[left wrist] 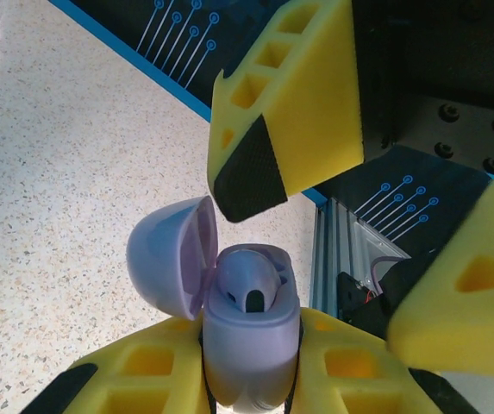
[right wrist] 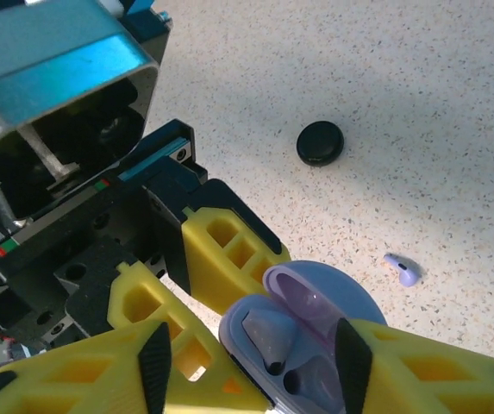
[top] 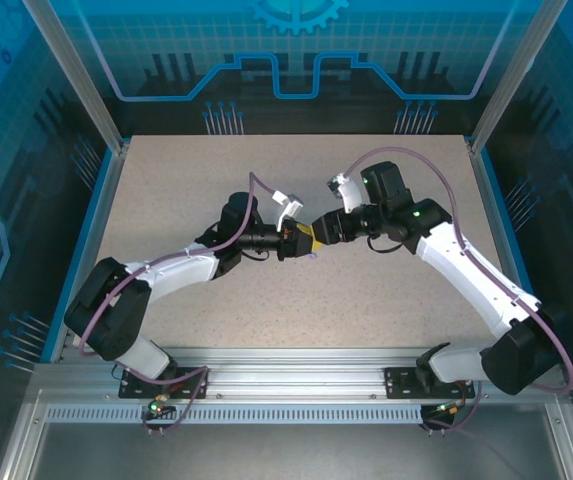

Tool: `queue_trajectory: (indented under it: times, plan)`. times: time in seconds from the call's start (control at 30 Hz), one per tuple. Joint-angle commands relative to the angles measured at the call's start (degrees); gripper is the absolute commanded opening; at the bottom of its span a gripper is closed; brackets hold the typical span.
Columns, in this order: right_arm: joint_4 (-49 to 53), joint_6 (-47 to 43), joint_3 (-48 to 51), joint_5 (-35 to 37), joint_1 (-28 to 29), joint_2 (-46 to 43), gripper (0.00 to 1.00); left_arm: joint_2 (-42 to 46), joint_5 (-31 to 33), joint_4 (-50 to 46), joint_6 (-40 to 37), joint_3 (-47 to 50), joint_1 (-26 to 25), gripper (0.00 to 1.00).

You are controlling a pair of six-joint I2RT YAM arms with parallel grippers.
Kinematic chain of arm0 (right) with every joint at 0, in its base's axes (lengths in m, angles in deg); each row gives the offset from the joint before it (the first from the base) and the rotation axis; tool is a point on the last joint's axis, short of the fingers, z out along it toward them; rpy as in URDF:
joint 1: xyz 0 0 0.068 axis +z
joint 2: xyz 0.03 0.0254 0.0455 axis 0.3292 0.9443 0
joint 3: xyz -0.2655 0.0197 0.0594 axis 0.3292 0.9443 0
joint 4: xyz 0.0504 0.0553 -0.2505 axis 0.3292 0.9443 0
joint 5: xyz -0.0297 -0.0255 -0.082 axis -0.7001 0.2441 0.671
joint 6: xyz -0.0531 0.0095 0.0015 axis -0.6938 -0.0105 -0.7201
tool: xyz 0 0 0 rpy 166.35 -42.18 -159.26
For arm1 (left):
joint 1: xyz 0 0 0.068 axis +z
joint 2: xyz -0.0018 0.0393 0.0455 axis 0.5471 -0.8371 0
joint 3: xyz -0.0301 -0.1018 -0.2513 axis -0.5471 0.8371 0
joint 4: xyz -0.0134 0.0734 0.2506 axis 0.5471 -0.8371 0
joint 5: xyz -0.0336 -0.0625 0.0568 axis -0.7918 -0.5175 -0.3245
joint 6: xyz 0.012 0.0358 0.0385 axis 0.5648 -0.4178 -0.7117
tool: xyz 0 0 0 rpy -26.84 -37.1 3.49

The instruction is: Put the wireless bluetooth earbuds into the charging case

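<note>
My left gripper [left wrist: 251,384] is shut on the body of a pale lavender charging case [left wrist: 251,345], whose lid [left wrist: 165,267] hangs open to the left. One lavender earbud [left wrist: 248,280] sits in a slot of the case. In the right wrist view the slot [right wrist: 303,379] beside that earbud [right wrist: 268,332] is empty. My right gripper [right wrist: 253,366] is open, its black pads [right wrist: 154,366] standing apart on either side of the case without holding anything. A second lavender earbud [right wrist: 403,269] lies loose on the table. Both grippers [top: 311,240] meet over the table's middle.
A round black disc [right wrist: 320,143] lies on the speckled table [top: 216,180], beyond the loose earbud. Blue rails and dark panels fence the table's sides. The right gripper's yellow fingers [left wrist: 272,112] hang close above the held case.
</note>
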Motion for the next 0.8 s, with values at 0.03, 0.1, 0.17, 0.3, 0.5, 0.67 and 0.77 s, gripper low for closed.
queue_trajectory:
  times: [0.03, 0.1, 0.17, 0.3, 0.5, 0.67, 0.77]
  plan:
    - [0.3, 1.0, -0.8, 5.5, 0.3, -5.3, 0.64, 4.0, 1.1, -0.2, -3.5, 0.7, 0.0, 0.06]
    - [0.5, 2.0, -0.3, 9.3, -0.2, -6.8, 0.65, 5.0, 1.3, -0.7, -3.5, 1.4, 0.6, 0.06]
    - [0.9, 3.1, 0.4, 12.5, -1.1, -7.7, 0.66, 6.3, 1.2, -1.3, -3.1, 2.2, 1.3, 0.06]
    - [3.4, 4.5, 1.5, 16.5, -2.8, -6.0, 0.67, 9.7, 0.7, -4.5, -3.1, 3.1, 3.3, 0.06]
    - [5.2, 5.0, 3.3, 18.9, -3.6, 0.6, 0.66, 17.0, 1.0, -10.2, -4.6, 5.0, 6.1, 0.07]
    - [3.1, 5.8, 4.7, 14.5, -3.4, 7.4, 0.6, 21.5, 1.4, -13.8, -5.1, 6.7, 7.9, 0.07]
    - [1.1, 6.2, 4.8, 10.9, -2.4, 12.1, 0.55, 22.9, 1.6, -15.6, -5.5, 7.0, 8.6, 0.07]
